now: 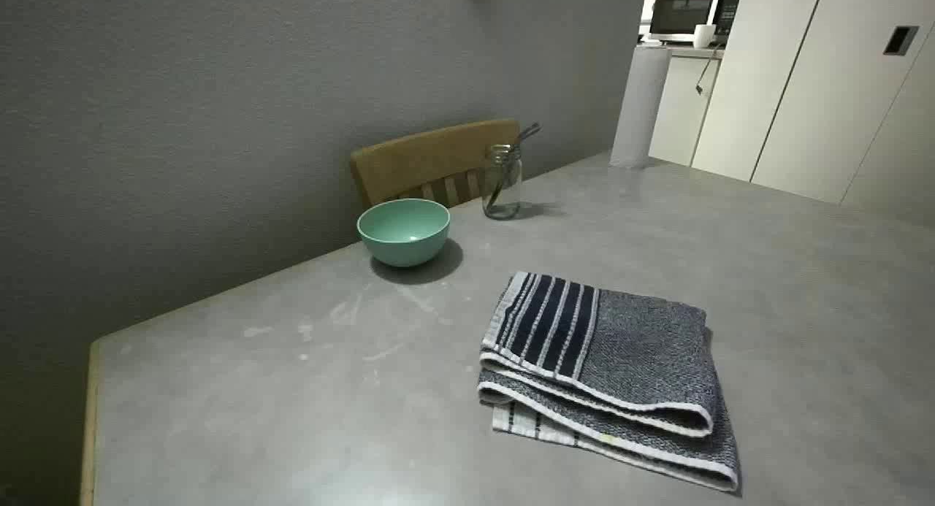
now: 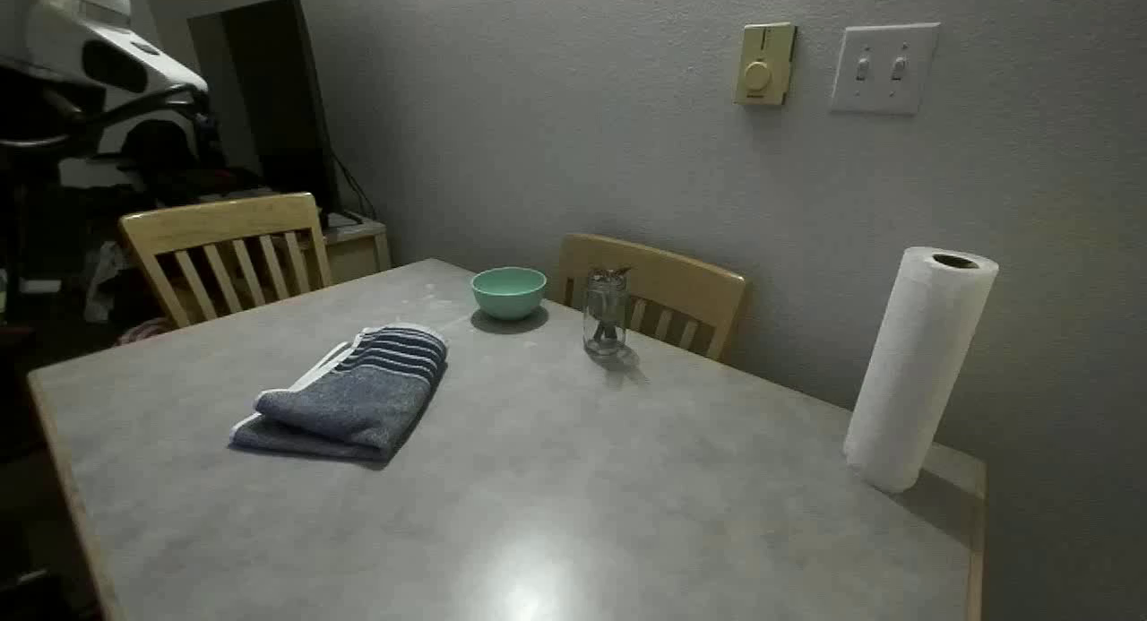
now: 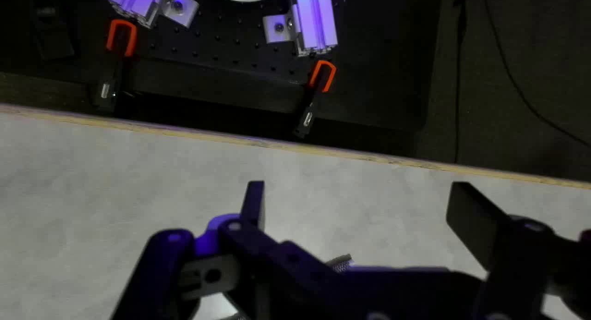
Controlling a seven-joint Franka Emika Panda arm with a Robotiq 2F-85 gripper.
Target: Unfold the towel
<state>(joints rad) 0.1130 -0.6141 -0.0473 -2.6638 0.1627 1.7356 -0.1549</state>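
The towel (image 1: 646,345) is dark grey-blue terry cloth with white edges and a band of dark and white stripes at one end. It lies folded in several layers on the grey table; it also shows in an exterior view (image 2: 345,406). In the wrist view a small bit of the towel (image 3: 340,263) shows behind the gripper body, and the rest is hidden. My gripper (image 3: 360,200) is open, with its fingers wide apart and nothing between them. It is above the table, near the towel's side. Its fingers do not show in the first exterior view.
A teal bowl (image 1: 405,232) and a glass jar with utensils (image 1: 502,185) stand near the wall-side edge. A paper towel roll (image 2: 918,370) stands at a corner. Chairs (image 2: 224,254) stand around. The table edge (image 3: 277,145) and the black base with clamps cross the wrist view.
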